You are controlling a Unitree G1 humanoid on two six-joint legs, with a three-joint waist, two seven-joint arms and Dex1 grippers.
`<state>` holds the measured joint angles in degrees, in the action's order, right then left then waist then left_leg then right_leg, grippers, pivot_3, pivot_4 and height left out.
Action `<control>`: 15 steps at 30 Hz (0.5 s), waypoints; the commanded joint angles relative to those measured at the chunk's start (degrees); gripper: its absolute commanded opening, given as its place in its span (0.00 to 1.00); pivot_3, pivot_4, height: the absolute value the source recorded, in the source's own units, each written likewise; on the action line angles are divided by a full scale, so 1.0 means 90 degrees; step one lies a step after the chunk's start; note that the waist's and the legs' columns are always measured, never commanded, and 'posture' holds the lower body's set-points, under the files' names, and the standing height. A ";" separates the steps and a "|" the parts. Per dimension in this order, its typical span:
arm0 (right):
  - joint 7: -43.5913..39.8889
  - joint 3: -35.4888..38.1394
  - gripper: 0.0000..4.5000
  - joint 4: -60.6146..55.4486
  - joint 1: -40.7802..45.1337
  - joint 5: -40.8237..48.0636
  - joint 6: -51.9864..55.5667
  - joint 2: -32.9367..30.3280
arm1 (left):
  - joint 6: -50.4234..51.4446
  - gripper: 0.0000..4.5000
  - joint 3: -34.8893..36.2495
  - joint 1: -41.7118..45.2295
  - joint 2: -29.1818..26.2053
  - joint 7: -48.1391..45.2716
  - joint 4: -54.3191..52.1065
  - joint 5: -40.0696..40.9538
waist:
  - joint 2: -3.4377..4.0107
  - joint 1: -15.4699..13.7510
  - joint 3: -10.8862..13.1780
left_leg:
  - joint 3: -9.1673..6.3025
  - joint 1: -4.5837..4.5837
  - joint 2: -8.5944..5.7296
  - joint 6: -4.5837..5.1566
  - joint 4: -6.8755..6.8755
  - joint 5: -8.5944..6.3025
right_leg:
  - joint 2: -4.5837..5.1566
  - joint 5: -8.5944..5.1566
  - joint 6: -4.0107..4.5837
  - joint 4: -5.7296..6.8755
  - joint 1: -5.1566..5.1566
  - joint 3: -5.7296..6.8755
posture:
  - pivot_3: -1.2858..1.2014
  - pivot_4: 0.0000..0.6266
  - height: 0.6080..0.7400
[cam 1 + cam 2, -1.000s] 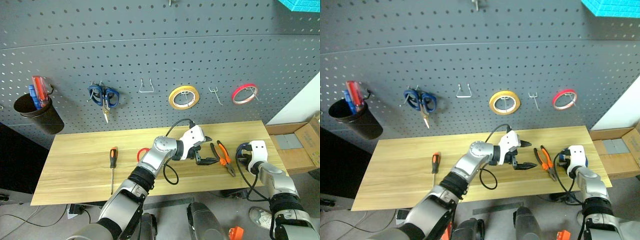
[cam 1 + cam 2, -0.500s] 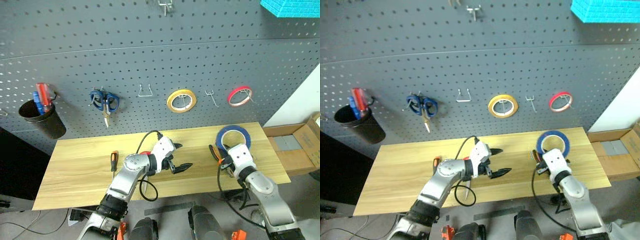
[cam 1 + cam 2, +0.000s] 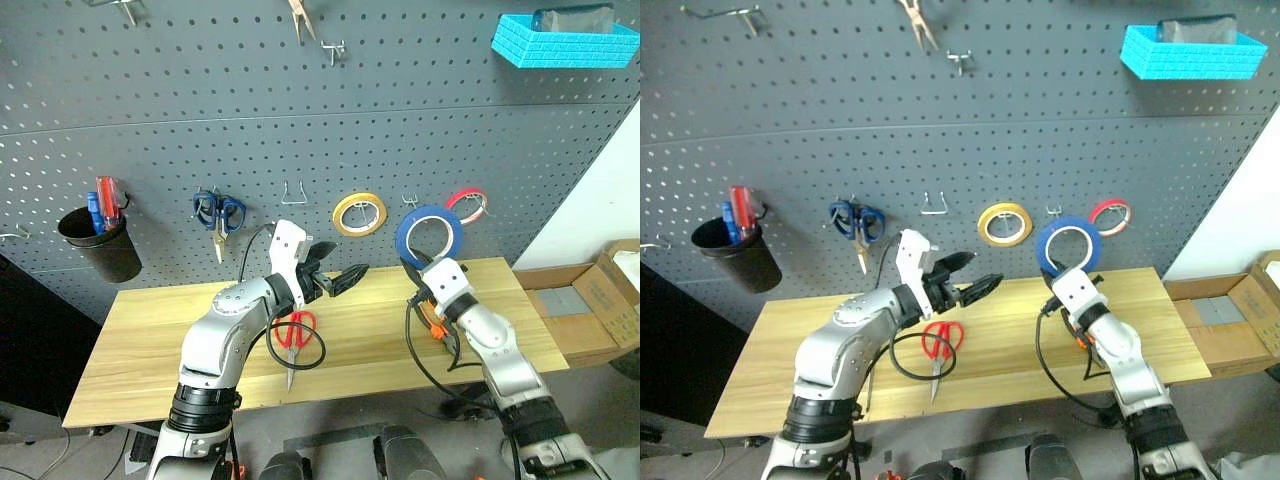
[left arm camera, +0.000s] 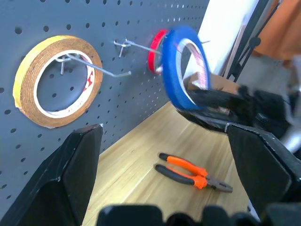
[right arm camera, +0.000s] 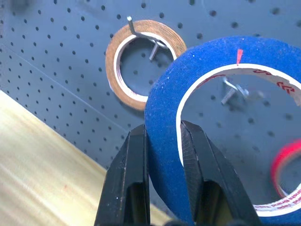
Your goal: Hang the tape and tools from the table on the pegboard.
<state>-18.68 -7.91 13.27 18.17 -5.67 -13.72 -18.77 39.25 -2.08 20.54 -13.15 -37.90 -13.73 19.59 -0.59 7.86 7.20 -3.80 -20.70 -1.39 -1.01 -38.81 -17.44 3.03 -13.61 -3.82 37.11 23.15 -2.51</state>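
Note:
My right gripper (image 5: 162,136) is shut on the blue tape (image 3: 430,232) and holds it upright, close in front of the pegboard (image 3: 300,110). The ring hangs between the yellow roll (image 3: 359,213) and the red roll (image 3: 466,204), near a bare hook (image 5: 233,92). To its left, my left gripper (image 3: 345,262) hovers open and empty above the table (image 3: 150,330), pointing at the tape. Red-handled scissors (image 3: 293,335) lie on the table under the left forearm. The orange-handled pliers (image 4: 193,172) lie on the wood below the right gripper. The screwdriver is hidden.
Blue-handled scissors (image 3: 218,210) and a black cup (image 3: 95,242) of pens hang on the board's left, with a bare double hook (image 3: 292,188) between scissors and yellow roll. High up are metal pliers (image 3: 300,18) and a blue basket (image 3: 565,40). A cardboard box (image 3: 600,300) stands right of the table.
The right gripper has lifted the blue tape from the table's right end up and left to the pegboard. The open left gripper has risen and swung left. The camera has tilted up.

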 commanded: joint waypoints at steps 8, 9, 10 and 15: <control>-0.0708 0.0371 0.17 0.0930 0.0865 0.0739 0.0197 0.0029 | -0.0362 1.00 -0.0400 0.0511 -0.0023 -0.0092 0.0366 0.0076 | 0.0002 -0.0032 -0.0013 | -0.0001 -0.0005 0.0003 -0.0013 -0.0002 0.0008 | 0.0006 0.0003 -0.0003 -0.0002 0.0002 -0.0001 | 0.47 0.08 1.00; -0.0709 0.0403 0.25 0.0916 0.0849 0.0766 0.0261 0.0036 | -0.0389 1.00 -0.0422 0.0528 -0.0033 -0.0105 0.0398 0.0076 | 0.0002 -0.0028 -0.0013 | 0.0000 -0.0006 0.0004 -0.0013 -0.0001 0.0007 | 0.0006 0.0003 -0.0003 -0.0003 0.0004 -0.0002 | 0.46 0.08 1.00; -0.0706 0.0425 0.31 0.0866 0.0801 0.0772 0.0309 0.0040 | -0.0414 1.00 -0.0449 0.0547 -0.0044 -0.0129 0.0434 0.0077 | 0.0002 -0.0022 -0.0013 | 0.0000 -0.0008 0.0005 -0.0013 -0.0001 0.0007 | 0.0007 0.0003 -0.0003 -0.0003 0.0006 -0.0003 | 0.46 0.09 1.00; -0.0626 0.0440 0.69 0.0301 0.0251 0.0741 0.0585 0.0033 | -0.0501 1.00 -0.0557 0.0614 -0.0055 -0.0233 0.0585 0.0087 | 0.0005 0.0006 -0.0017 | 0.0001 -0.0007 0.0007 0.0001 -0.0002 0.0000 | 0.0008 0.0003 -0.0003 0.0000 0.0007 -0.0004 | 0.46 0.10 1.00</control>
<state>-24.74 -4.84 19.58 21.34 0.32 -9.03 -18.64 36.38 -7.02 24.72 -13.51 -39.45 -8.03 19.73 -0.55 7.91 7.05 -3.81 -20.76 -1.33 -0.99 -38.82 -17.46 3.10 -13.58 -3.84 37.12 23.21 -2.54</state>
